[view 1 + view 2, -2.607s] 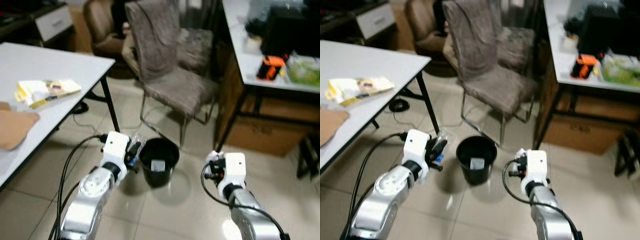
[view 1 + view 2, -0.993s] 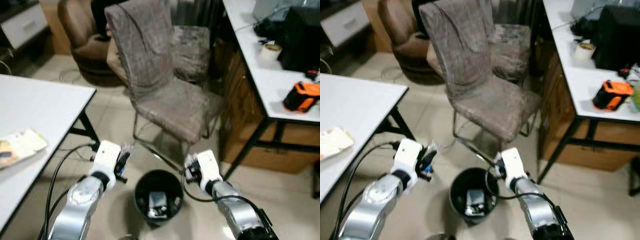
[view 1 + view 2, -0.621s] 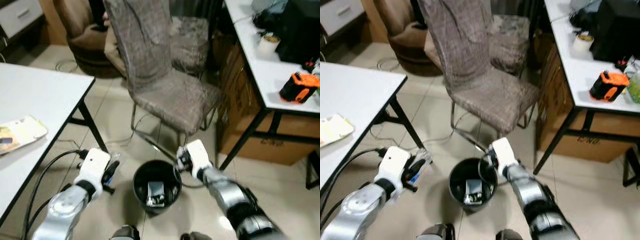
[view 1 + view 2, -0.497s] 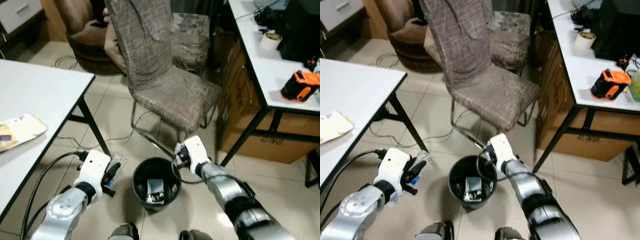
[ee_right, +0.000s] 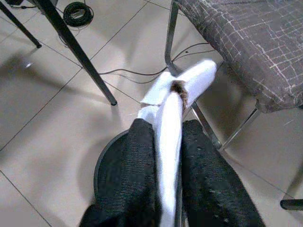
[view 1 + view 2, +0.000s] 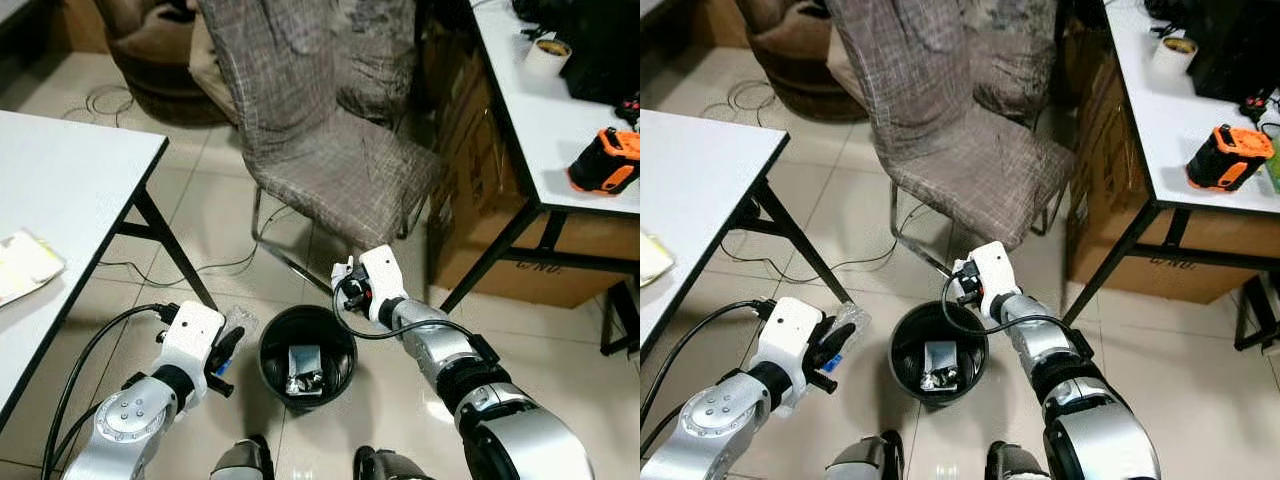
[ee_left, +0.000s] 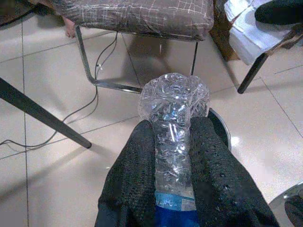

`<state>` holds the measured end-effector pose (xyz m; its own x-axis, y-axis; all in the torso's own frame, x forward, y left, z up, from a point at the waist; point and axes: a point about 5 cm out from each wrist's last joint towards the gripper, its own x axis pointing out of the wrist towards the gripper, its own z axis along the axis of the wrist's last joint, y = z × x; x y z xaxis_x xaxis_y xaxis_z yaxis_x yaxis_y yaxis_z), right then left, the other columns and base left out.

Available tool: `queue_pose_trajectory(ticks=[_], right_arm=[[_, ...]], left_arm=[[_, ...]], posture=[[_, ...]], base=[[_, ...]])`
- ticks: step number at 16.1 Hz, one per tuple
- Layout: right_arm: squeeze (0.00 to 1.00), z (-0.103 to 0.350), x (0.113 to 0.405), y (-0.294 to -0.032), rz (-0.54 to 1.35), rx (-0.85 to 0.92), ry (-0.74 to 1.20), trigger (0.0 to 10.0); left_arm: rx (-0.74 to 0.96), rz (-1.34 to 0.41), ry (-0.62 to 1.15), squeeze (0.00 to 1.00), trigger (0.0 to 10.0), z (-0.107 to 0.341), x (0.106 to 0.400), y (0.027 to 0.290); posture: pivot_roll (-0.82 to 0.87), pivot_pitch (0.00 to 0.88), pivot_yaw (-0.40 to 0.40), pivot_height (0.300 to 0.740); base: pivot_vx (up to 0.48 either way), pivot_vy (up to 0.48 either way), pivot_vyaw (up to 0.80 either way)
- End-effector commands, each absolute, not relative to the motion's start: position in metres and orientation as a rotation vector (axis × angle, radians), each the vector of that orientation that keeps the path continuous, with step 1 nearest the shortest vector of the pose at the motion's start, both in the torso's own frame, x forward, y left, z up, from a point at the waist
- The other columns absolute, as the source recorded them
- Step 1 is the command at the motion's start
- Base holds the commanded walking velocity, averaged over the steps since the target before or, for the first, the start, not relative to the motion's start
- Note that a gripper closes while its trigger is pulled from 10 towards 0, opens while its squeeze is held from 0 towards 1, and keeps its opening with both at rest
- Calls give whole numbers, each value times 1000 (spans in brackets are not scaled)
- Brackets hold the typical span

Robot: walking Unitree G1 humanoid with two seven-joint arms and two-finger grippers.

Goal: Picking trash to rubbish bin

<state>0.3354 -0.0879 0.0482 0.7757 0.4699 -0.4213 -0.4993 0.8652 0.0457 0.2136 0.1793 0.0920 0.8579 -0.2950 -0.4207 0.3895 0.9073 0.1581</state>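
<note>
Both silver arms are reaching forward and down toward the black rubbish bin (image 6: 307,355) on the tiled floor. The left gripper (image 7: 173,151) is hovering just beside the bin's rim, its fingers clamping a crumpled clear plastic bottle (image 7: 174,111) (blue label near the wrist). The right gripper (image 5: 165,137) is hanging over the bin's far edge, pinching white paper trash (image 5: 177,92).
</note>
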Motion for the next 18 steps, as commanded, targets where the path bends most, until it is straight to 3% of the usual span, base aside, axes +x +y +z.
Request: queue_pose_trajectory(ticks=[1,11,12,13,16,18], right_arm=[[1000,48,336,-90,528,-61,438,10000],[1000,53,341,-99,482,-2,413,10000],[859,53,341,-101,471,8,411,10000],[0,50,339,-105,455,-3,409,10000],[0,30,307,-122,393,12,390,10000],[0,30,262,-137,351,30,363,10000]], left_arm=[[231,-368,411,0,10000,91,209,176],[212,-329,381,0,10000,88,219,170],[212,-324,382,0,10000,86,221,170],[202,-307,376,0,10000,84,224,168],[148,-342,400,0,10000,69,235,151],[137,-455,470,0,10000,47,256,127]], posture=[[26,224,-33,740],[4,188,-38,740],[4,188,-38,740],[-6,177,-36,740],[-45,142,-23,740],[-100,124,8,740]], base=[[0,0,0],[0,0,0],[0,0,0],[0,0,0],[0,0,0],[0,0,0]])
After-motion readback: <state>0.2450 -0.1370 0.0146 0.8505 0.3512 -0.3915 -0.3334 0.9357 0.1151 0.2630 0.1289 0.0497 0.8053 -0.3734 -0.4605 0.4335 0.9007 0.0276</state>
